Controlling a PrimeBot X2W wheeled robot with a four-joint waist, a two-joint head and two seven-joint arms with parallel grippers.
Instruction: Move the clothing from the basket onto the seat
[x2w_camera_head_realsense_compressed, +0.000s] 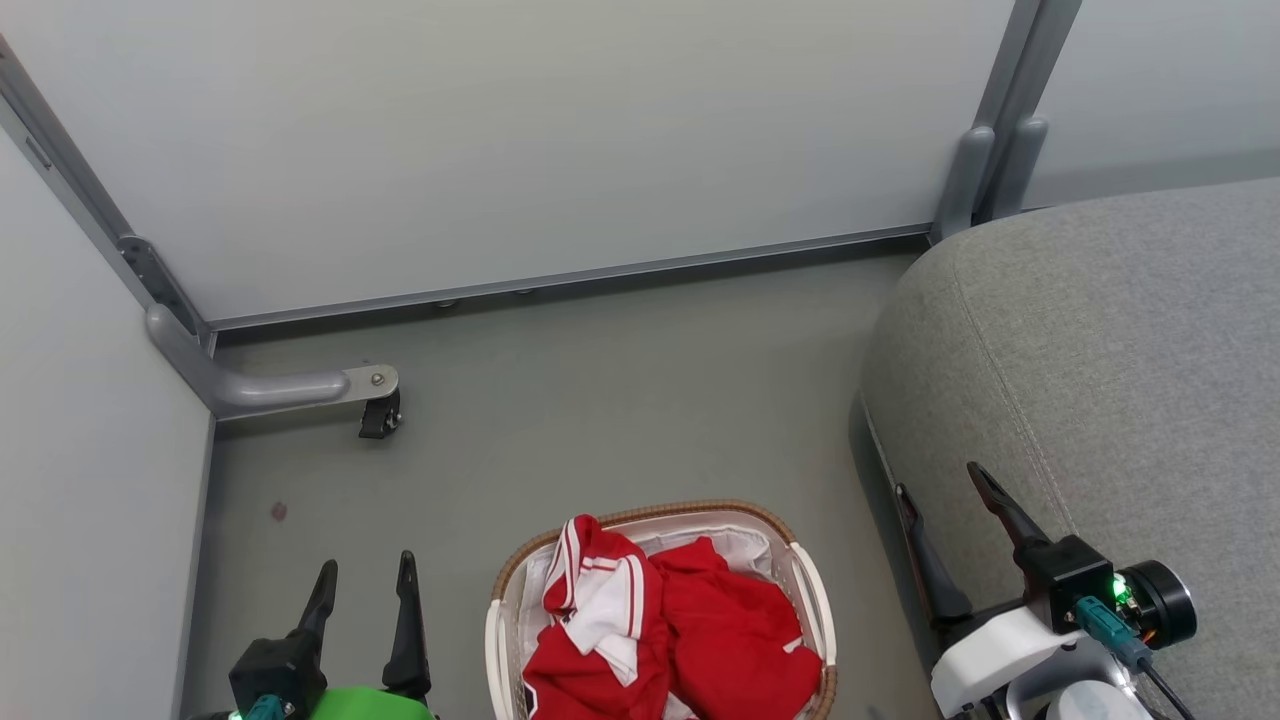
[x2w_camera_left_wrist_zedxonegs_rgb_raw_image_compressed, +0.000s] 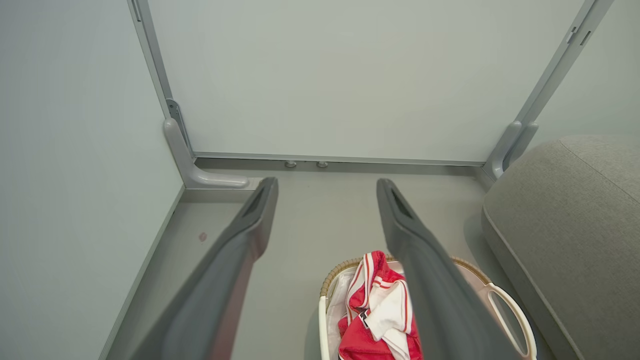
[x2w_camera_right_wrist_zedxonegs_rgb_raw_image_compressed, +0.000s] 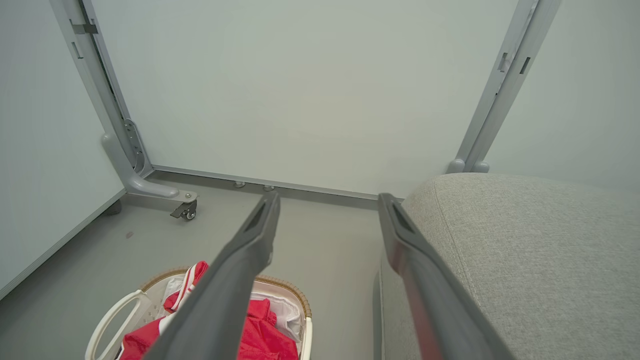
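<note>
grey floor (x2w_camera_head_realsense_compressed: 620, 400): basket (x2w_camera_head_realsense_compressed: 640, 510) (clothing (x2w_camera_head_realsense_compressed: 730, 630) inside) near seat (x2w_camera_head_realsense_compressed: 1120, 350); caster (x2w_camera_head_realsense_compressed: 380, 415) well apart.

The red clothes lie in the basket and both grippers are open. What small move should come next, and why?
Probably lower the left gripper over the red clothing in the basket. Its jaws stand open and hold nothing, the clothing is heaped in the basket, and the seat lies close beside the basket, so the carry would likely be short.
</note>
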